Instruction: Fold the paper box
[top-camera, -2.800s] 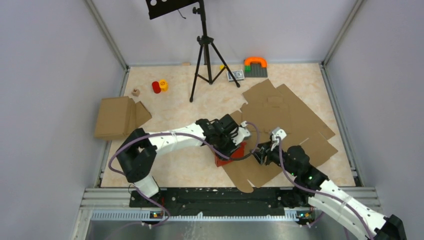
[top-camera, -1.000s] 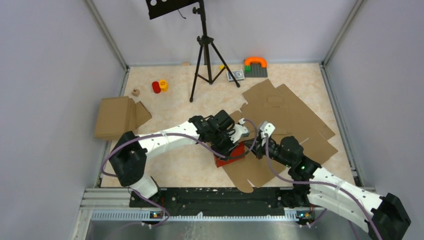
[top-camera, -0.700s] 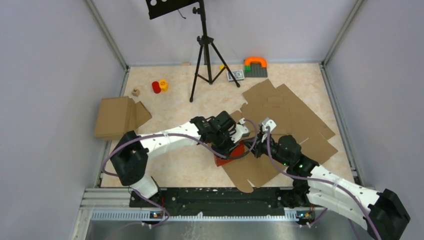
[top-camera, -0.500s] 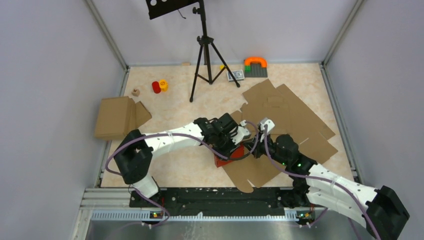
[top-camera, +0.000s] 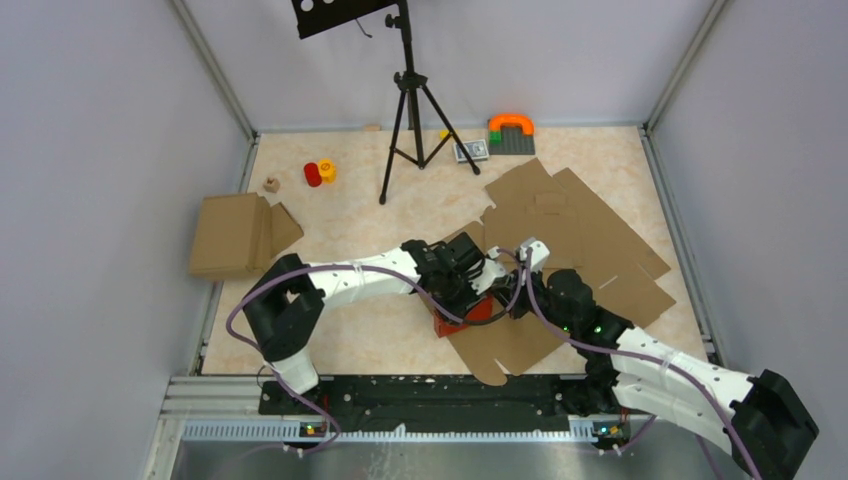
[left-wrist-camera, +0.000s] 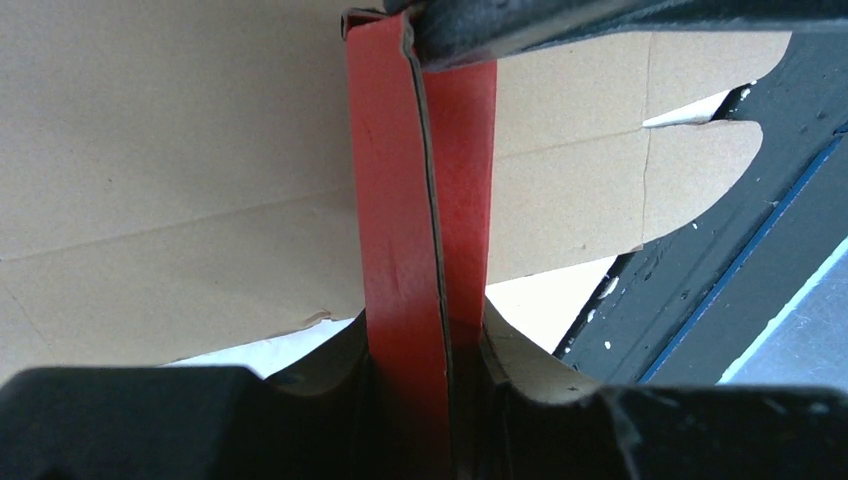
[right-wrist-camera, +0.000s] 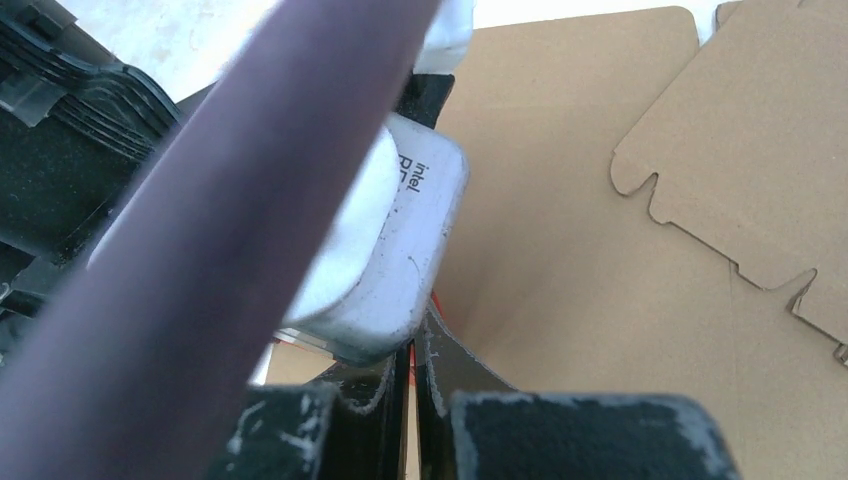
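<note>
The left gripper (top-camera: 468, 292) pinched the red paper box (left-wrist-camera: 420, 250), lower centre of the overhead frame, on the brown cardboard cut-out's (top-camera: 590, 225) left edge; the right gripper (top-camera: 508, 303), jaws pressed together, sat just right

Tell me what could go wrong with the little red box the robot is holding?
1. The left gripper pinches the paper box flat on edge; it might crease crookedly or slip out.
2. The right gripper, shut, crowds the left wrist camera and a purple cable; they could bump or snag.
3. The brown cardboard sheet underneath might get dragged.
</note>
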